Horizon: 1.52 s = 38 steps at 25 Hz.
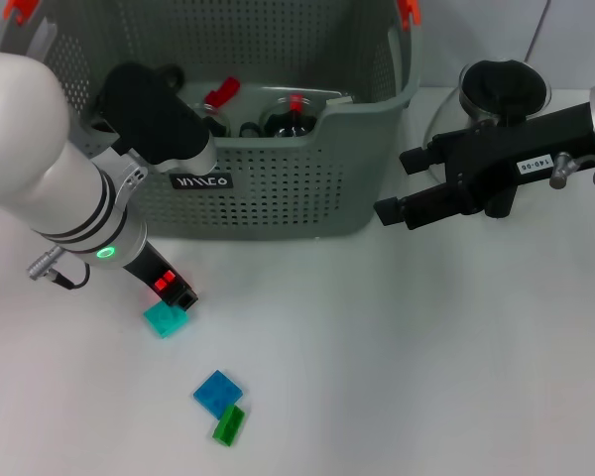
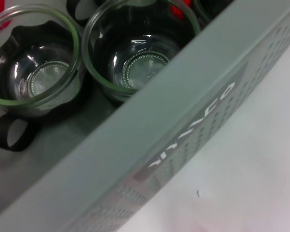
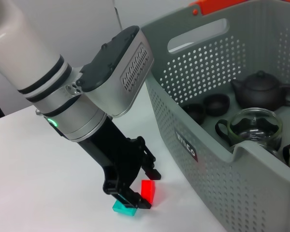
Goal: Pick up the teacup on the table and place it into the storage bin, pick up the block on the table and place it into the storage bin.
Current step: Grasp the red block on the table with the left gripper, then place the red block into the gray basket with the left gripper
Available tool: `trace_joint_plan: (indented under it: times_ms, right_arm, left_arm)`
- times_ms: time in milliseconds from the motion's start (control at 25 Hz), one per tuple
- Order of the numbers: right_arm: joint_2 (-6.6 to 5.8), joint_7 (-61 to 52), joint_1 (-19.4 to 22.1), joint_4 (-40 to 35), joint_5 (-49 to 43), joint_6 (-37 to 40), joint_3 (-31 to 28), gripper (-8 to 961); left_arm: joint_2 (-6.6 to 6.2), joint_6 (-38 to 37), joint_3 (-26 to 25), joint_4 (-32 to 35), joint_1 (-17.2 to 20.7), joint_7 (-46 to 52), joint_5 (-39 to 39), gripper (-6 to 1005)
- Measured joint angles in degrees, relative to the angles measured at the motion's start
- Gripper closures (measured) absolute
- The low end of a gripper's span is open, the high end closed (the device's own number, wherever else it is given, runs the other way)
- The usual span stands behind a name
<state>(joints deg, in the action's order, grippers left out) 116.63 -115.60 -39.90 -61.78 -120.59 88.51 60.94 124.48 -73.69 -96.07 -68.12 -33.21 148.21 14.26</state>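
Left gripper (image 1: 175, 299) fingers straddle a red block (image 1: 166, 319).

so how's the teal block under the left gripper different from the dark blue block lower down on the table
The teal block sits close to the storage bin, with the left gripper closed on a red block beside it; the dark blue block lies farther from the bin with no gripper near. The dark blue one touches a green block; in the right wrist view the red block stands beside the teal one. Both are small, flat translucent squares on the white table.

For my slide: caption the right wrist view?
Left gripper closed on red block beside the storage bin.
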Motion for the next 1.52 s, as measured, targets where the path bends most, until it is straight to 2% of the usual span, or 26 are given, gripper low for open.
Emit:
trace_joint_plan:
  times_ms: [1040,1520]
  right_arm:
    - [0.00,0.47,-0.09,0.62,-0.07,-0.18,-0.12,25]
    - [0.00,0.47,-0.09,0.68,0.08,-0.18,-0.12,26]
  left_arm:
    - [-0.12,0.28,0.75,0.89,-0.65,0.02,-0.02,417]
    - [-0.12,-0.42,0.79,0.82,-0.92,-0.08,-0.20,448]
